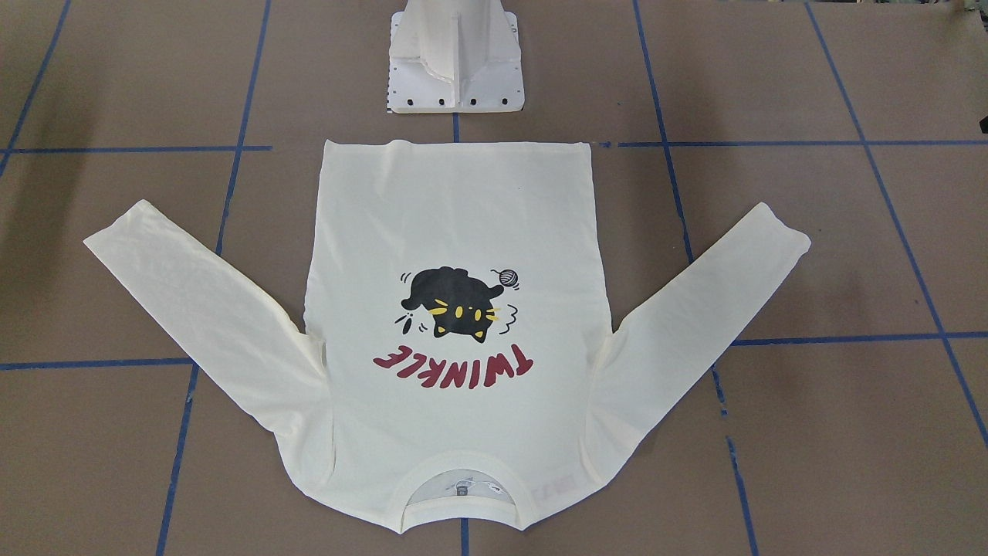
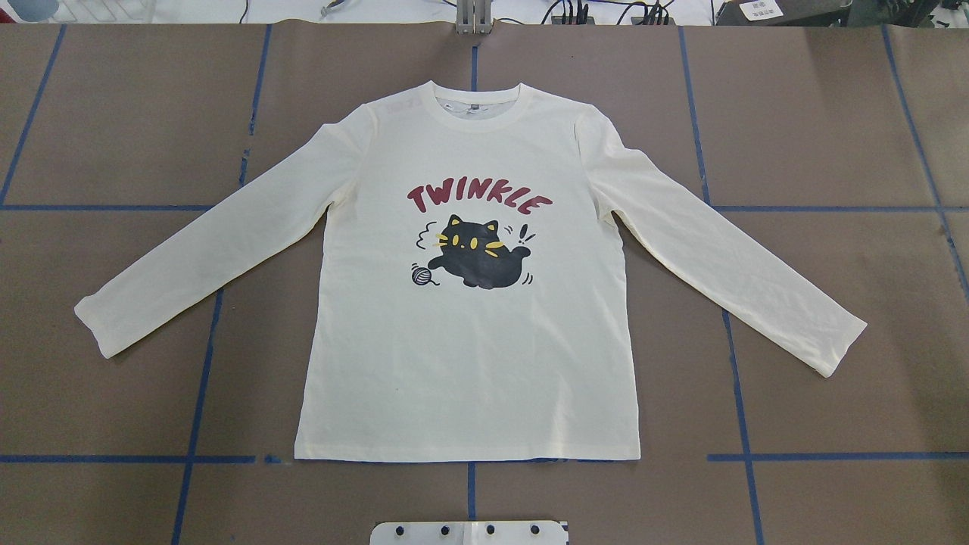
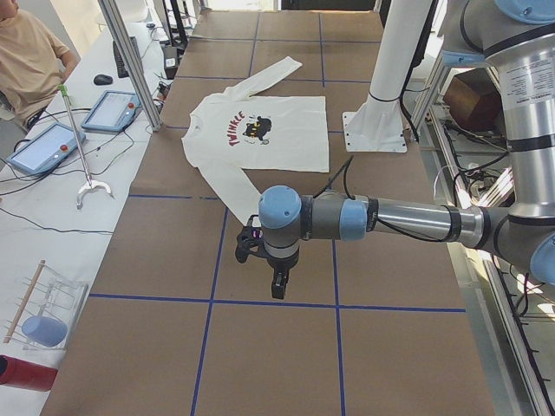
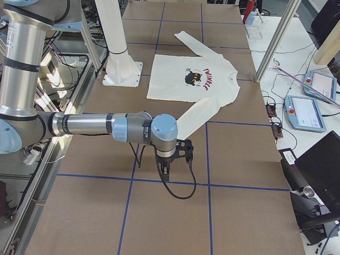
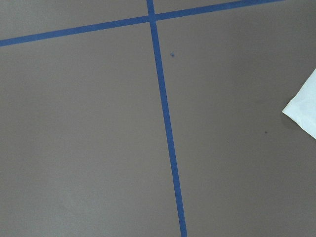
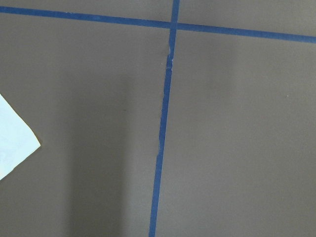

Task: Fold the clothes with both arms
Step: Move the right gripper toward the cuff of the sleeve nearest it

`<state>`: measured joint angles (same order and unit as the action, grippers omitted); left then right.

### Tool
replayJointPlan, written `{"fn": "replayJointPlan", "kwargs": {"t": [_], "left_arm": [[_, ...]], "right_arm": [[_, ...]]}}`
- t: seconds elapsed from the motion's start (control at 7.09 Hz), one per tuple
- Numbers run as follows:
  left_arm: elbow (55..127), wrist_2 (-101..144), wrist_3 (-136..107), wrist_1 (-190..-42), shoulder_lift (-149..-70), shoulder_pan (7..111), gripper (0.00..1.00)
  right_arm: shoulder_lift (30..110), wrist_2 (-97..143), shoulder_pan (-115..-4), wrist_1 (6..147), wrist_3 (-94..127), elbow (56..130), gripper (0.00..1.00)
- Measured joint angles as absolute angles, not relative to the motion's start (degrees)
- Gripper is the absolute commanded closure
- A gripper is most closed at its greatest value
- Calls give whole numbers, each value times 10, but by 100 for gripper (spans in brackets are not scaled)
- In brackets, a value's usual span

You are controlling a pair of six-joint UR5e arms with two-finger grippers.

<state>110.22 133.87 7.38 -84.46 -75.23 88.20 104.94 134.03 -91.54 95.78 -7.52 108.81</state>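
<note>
The cream-white long-sleeved shirt lies flat on the brown table, print side up, with both sleeves spread out and down. It also shows in the front-facing view. My left gripper hangs above the table beyond the shirt's sleeve end, apart from the cloth; I cannot tell whether it is open or shut. My right gripper hangs beyond the other sleeve end; I cannot tell its state either. A cuff corner shows in the left wrist view and in the right wrist view.
The white pedestal base stands just behind the shirt's hem. Blue tape lines grid the table. A person sits by tablets on a side bench. Metal posts stand at the far edge.
</note>
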Motion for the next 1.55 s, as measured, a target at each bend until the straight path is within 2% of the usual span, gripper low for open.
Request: {"fn": "replayJointPlan", "kwargs": {"t": [0.42, 0.85, 1.27, 1.55], "left_arm": [[1113, 1340, 77, -850, -754, 881, 0], [1122, 1332, 76, -963, -761, 881, 0], [1052, 1330, 73, -1165, -798, 882, 0], [1000, 1331, 50, -1203, -841, 882, 0]], "right_arm": [[1048, 1344, -915, 957, -74, 1091, 0], [1035, 1343, -916, 876, -67, 1119, 0], [1029, 1369, -919, 779, -37, 1092, 0], [1044, 1416, -914, 715, 30, 1083, 0]]}}
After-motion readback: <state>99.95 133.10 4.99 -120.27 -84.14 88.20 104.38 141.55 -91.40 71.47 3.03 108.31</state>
